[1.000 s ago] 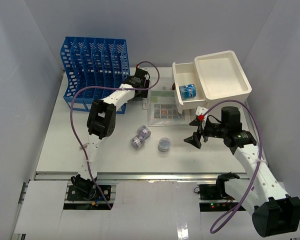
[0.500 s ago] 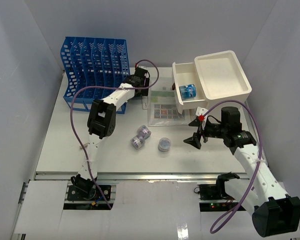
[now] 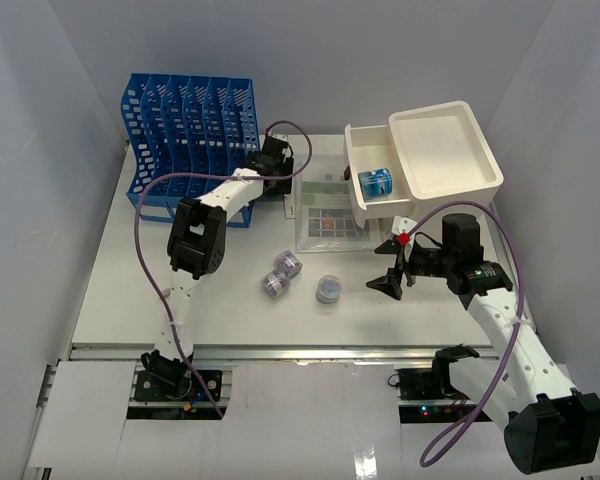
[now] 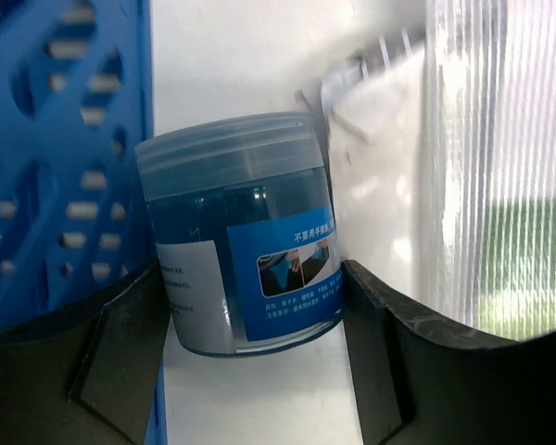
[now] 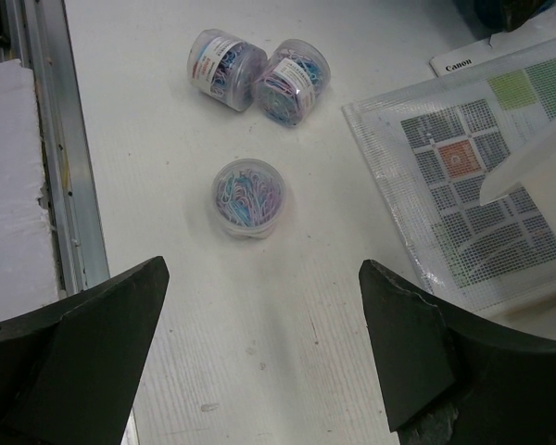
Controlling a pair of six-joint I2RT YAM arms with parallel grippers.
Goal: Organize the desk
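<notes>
The white desk [image 3: 130,290] holds three clear tubs of coloured paper clips: two lying together [image 3: 281,274] and one upright [image 3: 329,289]. They also show in the right wrist view [image 5: 259,69] [image 5: 247,195]. My left gripper [image 3: 270,163] is at the back, beside the blue file rack [image 3: 185,130]. Its fingers [image 4: 125,343] press both sides of a blue jar [image 4: 241,241] with a blue and white label. My right gripper [image 3: 392,265] is open and empty over bare desk [image 5: 262,278], right of the upright tub.
A clear folder with a colour chart [image 3: 325,215] lies at the back middle. The cream drawer cabinet [image 3: 440,150] stands at the back right, its drawer [image 3: 356,205] open with another blue jar [image 3: 376,182] inside. A metal rail [image 3: 280,352] edges the front.
My left gripper has closed a little with the jar between its fingers. The right arm has not moved.
</notes>
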